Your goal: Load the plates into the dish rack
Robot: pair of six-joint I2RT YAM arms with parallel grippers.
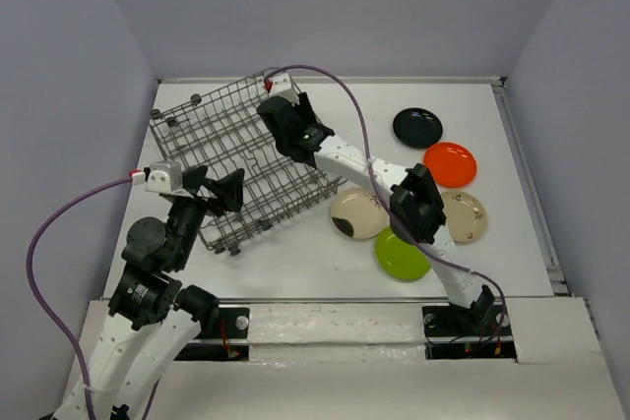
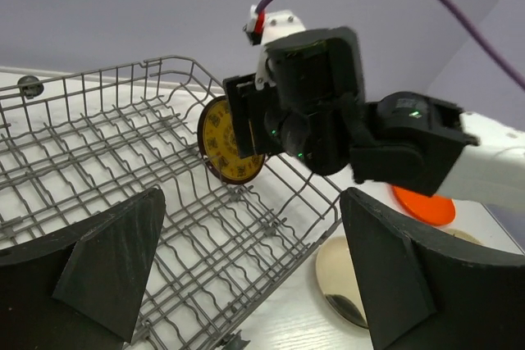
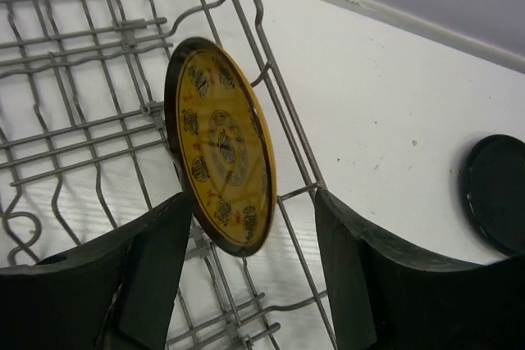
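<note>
- Right gripper (image 3: 250, 202): jaws apart, nothing clamped. Its dark fingers (image 3: 148, 276) flank the lower rim of the brown-yellow patterned round plate (image 3: 220, 145). There is a clear gap on the right side. The left finger is just beside the rim; contact there is not resolvable.
- Patterned plate: stands on edge and tilted inside the large grey metal wire dish rack (image 1: 226, 135), close to the rack's side wall, with its patterned face toward the right wrist camera.
- Clock reference: top view, 12 o'clock at the table's far edge.
- Dish rack: on the white table (image 1: 295, 263), at about 10 o'clock from the table's centre, lying skew to the table edges.
- Right gripper position: over the rack's 1 o'clock corner. In the top view it hides the patterned plate.
- Left gripper (image 2: 250, 202): jaws apart and empty, at the rack's 7 o'clock rim and facing the right gripper across the wires. I cannot tell whether it touches the rack.
- Loose plates lie flat on the table, at 3 to 4 o'clock from the rack:
- glossy black round plate (image 1: 417, 127), farthest back;
- orange round plate (image 1: 450, 164), just beside the black one at its 5 o'clock;
- beige round plate (image 1: 463, 215), at 6 o'clock from the orange one, partly covered by the right arm;
- cream round plate (image 1: 358, 213), nearest the rack, at 9 o'clock from the beige one;
- lime green round plate (image 1: 402, 255), just beside the cream one at its 5 o'clock.
</note>
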